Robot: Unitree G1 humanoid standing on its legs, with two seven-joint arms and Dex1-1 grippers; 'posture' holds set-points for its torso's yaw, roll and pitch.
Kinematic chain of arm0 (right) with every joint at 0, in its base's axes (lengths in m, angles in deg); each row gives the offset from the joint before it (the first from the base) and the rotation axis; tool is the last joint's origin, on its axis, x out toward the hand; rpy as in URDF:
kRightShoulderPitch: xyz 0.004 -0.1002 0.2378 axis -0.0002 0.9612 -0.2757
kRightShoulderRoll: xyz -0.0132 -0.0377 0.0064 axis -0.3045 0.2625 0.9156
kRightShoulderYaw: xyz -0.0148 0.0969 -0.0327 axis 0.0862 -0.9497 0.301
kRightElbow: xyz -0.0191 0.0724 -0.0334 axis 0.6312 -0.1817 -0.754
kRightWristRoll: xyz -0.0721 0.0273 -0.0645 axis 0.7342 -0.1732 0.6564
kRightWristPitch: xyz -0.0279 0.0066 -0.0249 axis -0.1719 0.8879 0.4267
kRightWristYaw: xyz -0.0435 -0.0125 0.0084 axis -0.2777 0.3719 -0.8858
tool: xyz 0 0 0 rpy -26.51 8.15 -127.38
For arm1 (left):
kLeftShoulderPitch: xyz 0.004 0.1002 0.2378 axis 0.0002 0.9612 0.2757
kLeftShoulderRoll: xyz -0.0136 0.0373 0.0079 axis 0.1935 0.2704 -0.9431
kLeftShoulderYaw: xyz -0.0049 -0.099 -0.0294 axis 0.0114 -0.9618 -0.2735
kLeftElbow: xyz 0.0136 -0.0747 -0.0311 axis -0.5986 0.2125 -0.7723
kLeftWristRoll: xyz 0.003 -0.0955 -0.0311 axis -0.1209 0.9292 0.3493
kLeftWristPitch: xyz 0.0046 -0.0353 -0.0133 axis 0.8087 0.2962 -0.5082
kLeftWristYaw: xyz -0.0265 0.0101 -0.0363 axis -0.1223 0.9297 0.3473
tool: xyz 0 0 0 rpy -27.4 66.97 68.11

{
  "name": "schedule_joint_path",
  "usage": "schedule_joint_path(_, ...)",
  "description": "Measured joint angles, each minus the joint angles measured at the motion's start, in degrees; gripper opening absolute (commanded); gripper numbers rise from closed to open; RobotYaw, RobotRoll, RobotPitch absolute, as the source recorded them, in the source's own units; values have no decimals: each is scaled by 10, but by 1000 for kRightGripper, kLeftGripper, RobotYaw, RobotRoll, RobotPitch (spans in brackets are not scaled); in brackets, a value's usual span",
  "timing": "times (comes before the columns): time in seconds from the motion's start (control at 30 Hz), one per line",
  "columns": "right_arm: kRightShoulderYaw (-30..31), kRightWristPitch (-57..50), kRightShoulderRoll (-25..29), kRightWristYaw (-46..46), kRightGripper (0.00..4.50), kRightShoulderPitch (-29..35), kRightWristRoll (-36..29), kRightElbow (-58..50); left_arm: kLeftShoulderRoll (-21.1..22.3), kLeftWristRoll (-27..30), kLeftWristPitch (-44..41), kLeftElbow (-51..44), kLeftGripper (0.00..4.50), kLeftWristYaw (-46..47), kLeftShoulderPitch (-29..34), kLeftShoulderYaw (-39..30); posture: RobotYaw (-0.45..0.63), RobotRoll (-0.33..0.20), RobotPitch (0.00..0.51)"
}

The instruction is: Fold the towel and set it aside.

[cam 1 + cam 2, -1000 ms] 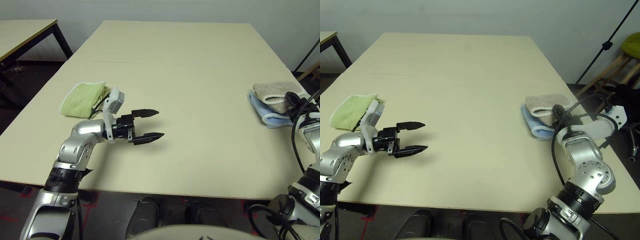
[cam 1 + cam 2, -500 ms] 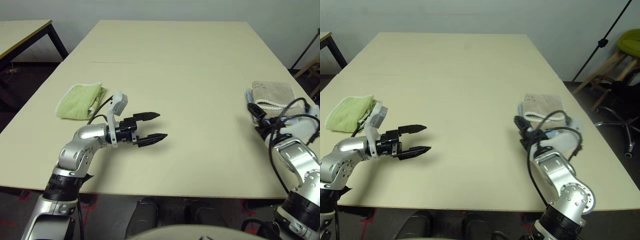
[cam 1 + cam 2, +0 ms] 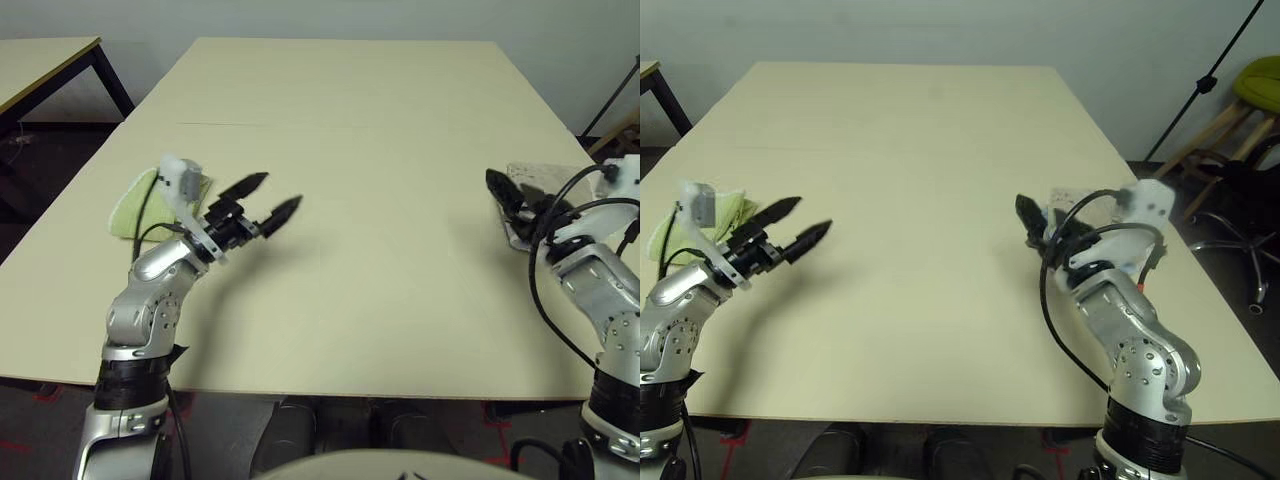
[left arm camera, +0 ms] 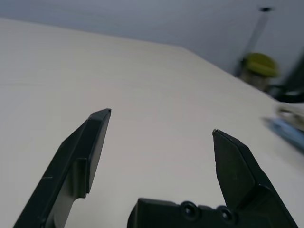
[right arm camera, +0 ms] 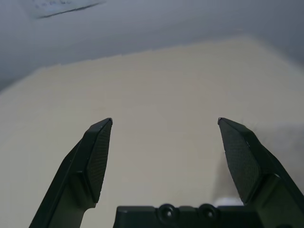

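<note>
Both arms have swung since the earlier frame: your left fingers (image 3: 245, 186) have lifted and turned to point up and forward instead of across the surface (image 3: 350, 120), and your right fingers (image 3: 497, 183) have come in from the right edge to hang just in front of the towel (image 3: 545, 175). That towel lies folded at the surface's right edge, stacked on the light blue towel (image 4: 287, 134) and partly hidden by your right arm. Both pairs of fingers stand wide apart and hold nothing. Folding and setting aside look finished to me, so you are in the withdrawal step; the next move calls for drawing the right arm clear without snagging the stack. Count one beige towel, one light blue towel and one light green towel (image 3: 130, 205) beside your left arm: three cloths in all.
</note>
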Motion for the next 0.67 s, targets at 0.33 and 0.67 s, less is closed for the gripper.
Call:
schedule_joint_path(0.33, 14, 140, -86, 8, 4468, 14, 129, 122, 4, -141, 227, 171, 4500, 191, 6, -73, 120, 0, 96)
schedule_joint_path(0.67, 6, 171, -146, 45, 4468, -6, 143, 186, 9, -153, 281, 230, 4500, 223, 10, -83, 100, 0, 107)
